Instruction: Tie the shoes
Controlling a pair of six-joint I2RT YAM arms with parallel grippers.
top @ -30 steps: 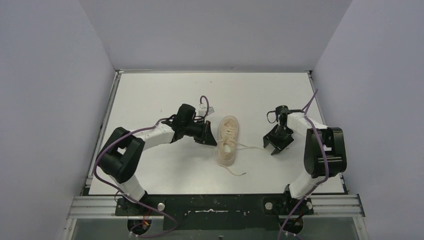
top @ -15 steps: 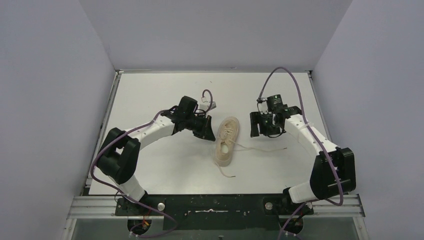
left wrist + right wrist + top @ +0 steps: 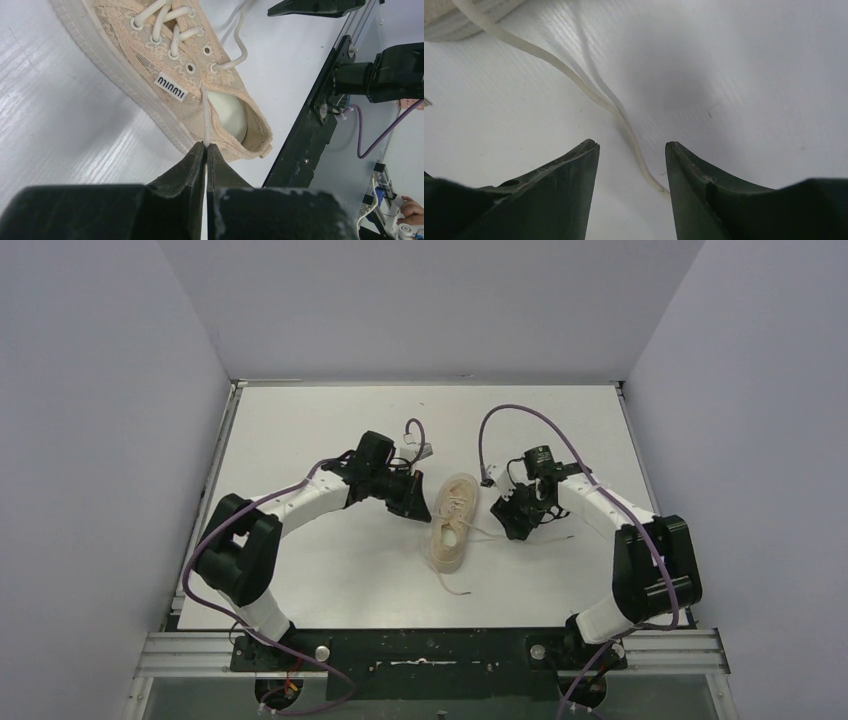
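Note:
The cream-beige sneaker (image 3: pixel 453 521) lies mid-table, toe to the back, its laces untied. My left gripper (image 3: pixel 419 510) is at the shoe's left side, shut on the left lace (image 3: pixel 204 117), which runs taut from an eyelet to the fingertips (image 3: pixel 198 155). The shoe (image 3: pixel 150 65) fills part of the left wrist view. My right gripper (image 3: pixel 508 519) is open, low over the table right of the shoe. The right lace (image 3: pixel 624 120) lies on the table between its fingers (image 3: pixel 574 170), untouched. A loose lace end (image 3: pixel 455 585) trails toward the front.
Purple cables loop above both arms (image 3: pixel 500 420). Grey walls enclose the white table (image 3: pixel 330 420) on three sides. The black base rail (image 3: pixel 420 650) runs along the near edge.
My right gripper has swung from the shoe's right rear to close beside it, low over the right lace. The left gripper has barely moved and keeps its lace.

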